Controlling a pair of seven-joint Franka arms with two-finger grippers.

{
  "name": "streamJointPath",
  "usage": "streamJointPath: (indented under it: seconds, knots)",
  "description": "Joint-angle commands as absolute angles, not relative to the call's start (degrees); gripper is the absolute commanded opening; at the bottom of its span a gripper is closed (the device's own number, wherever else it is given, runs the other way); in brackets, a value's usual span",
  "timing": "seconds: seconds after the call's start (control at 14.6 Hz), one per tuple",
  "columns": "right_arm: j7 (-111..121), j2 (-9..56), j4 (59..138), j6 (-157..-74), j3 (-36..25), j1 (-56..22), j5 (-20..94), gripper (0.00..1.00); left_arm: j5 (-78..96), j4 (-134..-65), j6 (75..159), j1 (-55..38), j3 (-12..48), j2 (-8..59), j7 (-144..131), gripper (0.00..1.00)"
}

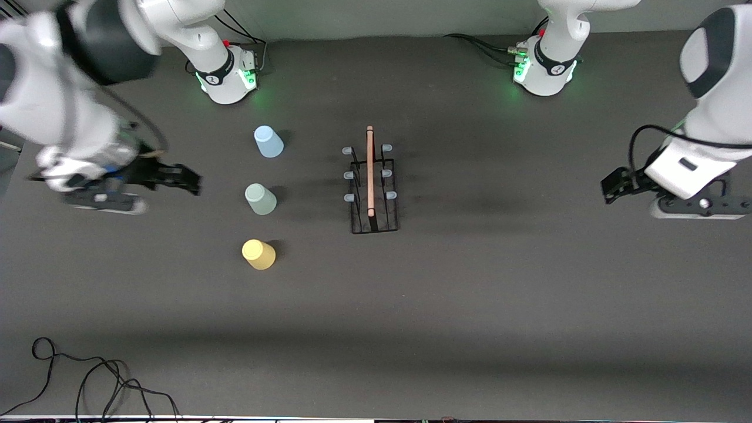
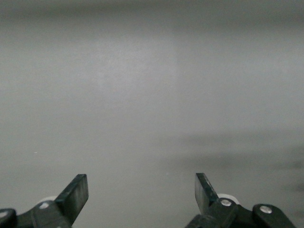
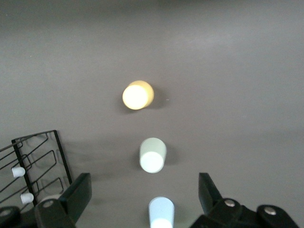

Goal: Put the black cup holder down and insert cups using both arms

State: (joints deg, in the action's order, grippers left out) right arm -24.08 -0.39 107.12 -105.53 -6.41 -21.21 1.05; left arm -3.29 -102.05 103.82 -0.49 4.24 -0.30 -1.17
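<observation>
The black cup holder (image 1: 371, 188) stands mid-table, its wooden rod handle on top and its pale pegs bare. It also shows at the edge of the right wrist view (image 3: 35, 161). Three cups stand in a row beside it, toward the right arm's end: the pale blue cup (image 1: 268, 141) farthest from the front camera, the pale green cup (image 1: 260, 199) in the middle, the yellow cup (image 1: 258, 254) nearest. My right gripper (image 1: 189, 180) is open and empty beside the row; its wrist view (image 3: 144, 187) shows the blue (image 3: 161, 213), green (image 3: 152, 155) and yellow (image 3: 137, 95) cups. My left gripper (image 1: 613, 189) is open and empty over bare table (image 2: 141, 185).
The two arm bases (image 1: 229, 76) (image 1: 543, 70) stand along the edge of the table farthest from the front camera. A loose black cable (image 1: 88, 382) lies at the nearest edge, toward the right arm's end. The dark table (image 1: 499, 282) is bare around the holder.
</observation>
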Motion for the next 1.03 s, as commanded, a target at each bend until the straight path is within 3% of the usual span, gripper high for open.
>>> streamJointPath:
  seconds: [0.0,0.21,0.55,0.96]
  knots:
    - [-26.1,-5.3,120.8,-115.5,-6.9,-23.3,1.1,1.0,-2.3,-102.5,101.8,2.7,4.6,-2.7,5.8,1.0]
    - [-26.0,-5.9,130.5,-125.0,-6.9,-23.6,1.2,1.0,-2.4,-102.5,102.1,4.0,4.6,-2.5,6.1,1.0]
    - [-25.4,-3.2,138.9,-134.4,-6.9,-24.9,1.2,1.0,-2.3,-102.4,102.0,3.9,4.7,-2.1,6.0,1.0]
    - [-25.0,3.8,143.5,-146.2,-6.9,-26.7,1.2,1.0,-2.2,-102.1,101.8,3.6,4.8,-1.7,6.1,1.0]
